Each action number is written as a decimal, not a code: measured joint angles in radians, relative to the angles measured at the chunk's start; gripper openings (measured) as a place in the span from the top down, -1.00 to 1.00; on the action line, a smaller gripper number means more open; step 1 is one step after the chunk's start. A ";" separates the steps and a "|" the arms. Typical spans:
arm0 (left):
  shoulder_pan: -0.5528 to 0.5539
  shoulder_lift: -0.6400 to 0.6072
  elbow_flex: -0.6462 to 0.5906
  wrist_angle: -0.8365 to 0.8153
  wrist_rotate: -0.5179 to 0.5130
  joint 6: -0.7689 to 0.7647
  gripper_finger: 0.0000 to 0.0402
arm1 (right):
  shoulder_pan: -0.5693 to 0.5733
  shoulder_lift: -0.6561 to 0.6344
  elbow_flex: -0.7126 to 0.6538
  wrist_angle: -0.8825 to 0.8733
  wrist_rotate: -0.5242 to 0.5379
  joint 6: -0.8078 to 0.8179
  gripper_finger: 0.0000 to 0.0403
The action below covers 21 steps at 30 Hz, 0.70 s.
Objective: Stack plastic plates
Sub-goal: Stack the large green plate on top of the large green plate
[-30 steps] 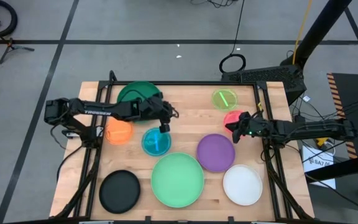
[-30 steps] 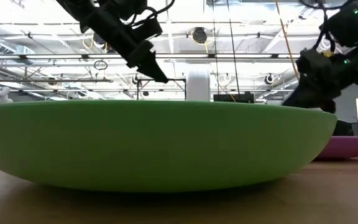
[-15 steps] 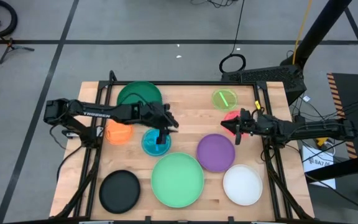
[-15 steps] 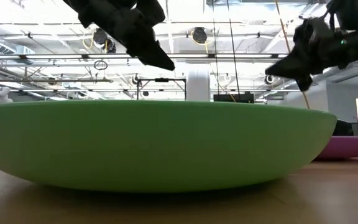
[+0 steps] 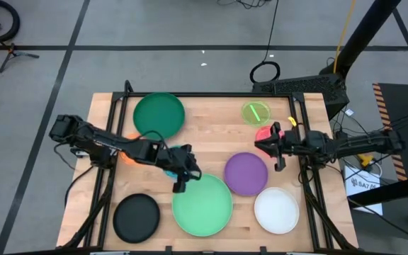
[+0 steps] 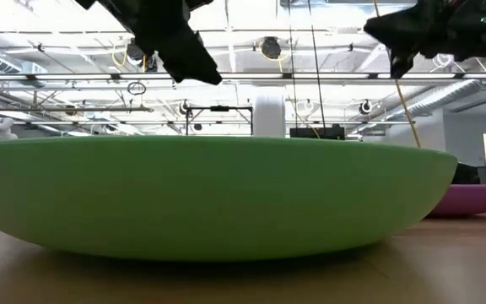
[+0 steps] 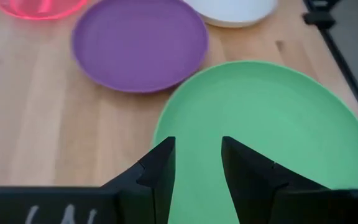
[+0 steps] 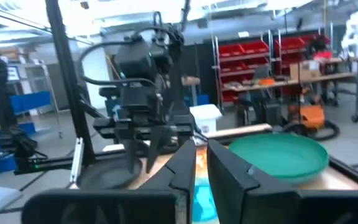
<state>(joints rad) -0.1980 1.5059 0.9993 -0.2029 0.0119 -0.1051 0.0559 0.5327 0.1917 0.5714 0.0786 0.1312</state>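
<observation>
Round plastic plates lie flat on the wooden table. The large mint green plate [image 5: 204,207] [image 7: 272,137] fills the low view. My left gripper [image 5: 178,185] [image 7: 197,146] hangs open above its left rim, touching nothing. The blue plate [image 5: 170,168] and orange plate [image 5: 126,157] are mostly hidden under the left arm. The purple plate [image 5: 246,172] lies right of the mint one. The pink plate [image 5: 263,133] is partly covered by my right gripper [image 5: 261,147] [image 8: 201,155]. That gripper is raised and level, pointing toward the table's left, its fingers a narrow gap apart and holding nothing.
A dark green plate [image 5: 159,113] lies at the far left and a lime plate [image 5: 256,112] at the far right. The white plate [image 5: 276,210] is near right and the black plate [image 5: 136,217] near left. Bare wood shows in the far middle.
My left gripper has moved from above the blue plate toward the near edge and now hangs over the mint plate's left rim. My right gripper has risen above the pink plate and tipped up to level. No plate has moved.
</observation>
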 joint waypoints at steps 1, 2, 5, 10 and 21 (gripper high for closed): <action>-0.012 0.000 0.000 0.006 -0.022 -0.016 0.32 | 0.010 0.003 0.000 0.006 0.000 -0.007 0.82; -0.021 0.000 0.000 0.010 -0.044 -0.035 0.32 | 0.018 0.006 0.000 0.008 0.001 -0.014 0.82; -0.039 0.015 0.000 0.028 -0.133 -0.099 0.32 | 0.034 0.012 0.000 0.007 0.004 -0.027 0.82; -0.054 0.045 0.002 0.030 -0.190 -0.151 0.32 | 0.038 0.012 0.000 0.008 0.006 -0.053 0.82; -0.072 0.127 -0.002 -0.030 -0.204 -0.313 0.05 | 0.038 0.017 0.000 -0.022 0.007 -0.067 0.82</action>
<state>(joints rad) -0.2699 1.6325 0.9970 -0.2330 -0.1924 -0.4178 0.0937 0.5492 0.1917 0.5490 0.0852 0.0639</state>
